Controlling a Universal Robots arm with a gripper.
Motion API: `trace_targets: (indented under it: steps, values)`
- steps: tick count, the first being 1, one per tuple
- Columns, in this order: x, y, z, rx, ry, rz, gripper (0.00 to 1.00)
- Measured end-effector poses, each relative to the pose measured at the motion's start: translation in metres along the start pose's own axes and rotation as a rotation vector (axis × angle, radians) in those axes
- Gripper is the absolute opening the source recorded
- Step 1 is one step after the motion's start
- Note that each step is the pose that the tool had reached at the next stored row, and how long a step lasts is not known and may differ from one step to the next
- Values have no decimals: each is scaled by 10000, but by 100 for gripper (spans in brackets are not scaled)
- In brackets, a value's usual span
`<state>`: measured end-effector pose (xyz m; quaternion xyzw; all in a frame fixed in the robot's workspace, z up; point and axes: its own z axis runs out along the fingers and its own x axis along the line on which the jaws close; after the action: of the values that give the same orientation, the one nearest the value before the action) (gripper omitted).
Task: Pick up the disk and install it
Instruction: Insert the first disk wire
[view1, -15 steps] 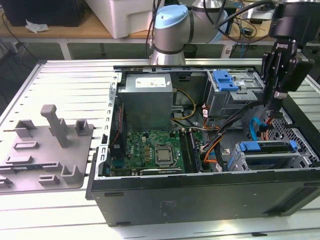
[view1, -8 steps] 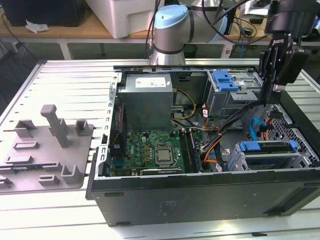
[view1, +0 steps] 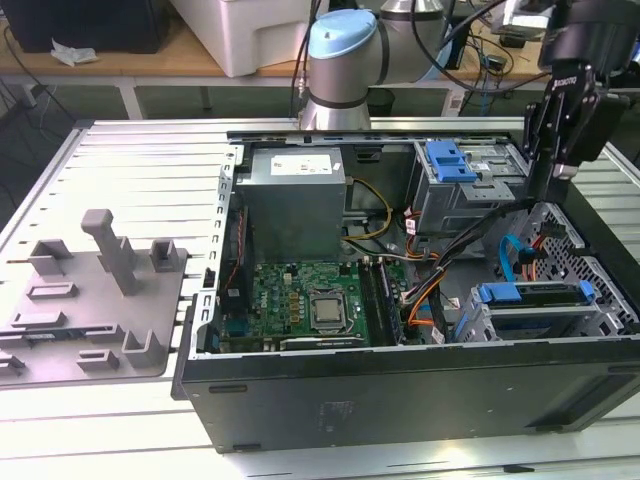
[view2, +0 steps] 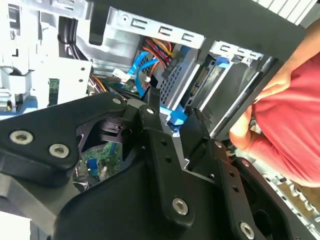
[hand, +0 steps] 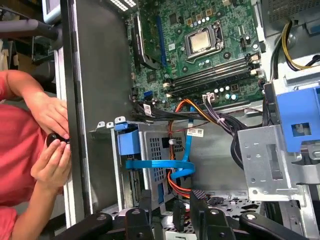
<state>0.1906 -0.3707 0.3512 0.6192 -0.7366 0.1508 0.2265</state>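
The disk lies in the lower drive cage at the front corner of the open computer case, on the exterior view's right. Its blue carrier rail faces up. In the first wrist view the disk shows edge-on in the perforated cage, blue rail end outward. My gripper hangs above the case's right side, behind and above that cage. Both wrist views show the black fingers apart, with nothing between them. The gripper is open over the cage area.
A blue latch bracket tops the upper metal drive cage. Thin blue cables and orange wires cross beside the lower cage. A person's hands hold a small black object just outside the case wall. The motherboard lies mid-case, and a grey fixture stands left.
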Motion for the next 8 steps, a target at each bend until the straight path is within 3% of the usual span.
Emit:
trace_targets:
  steps: [6, 8]
  values:
    - [-82, -252, 41, -128, 29, -69, 44]
    - [-124, -257, 68, -182, 79, -66, 44]
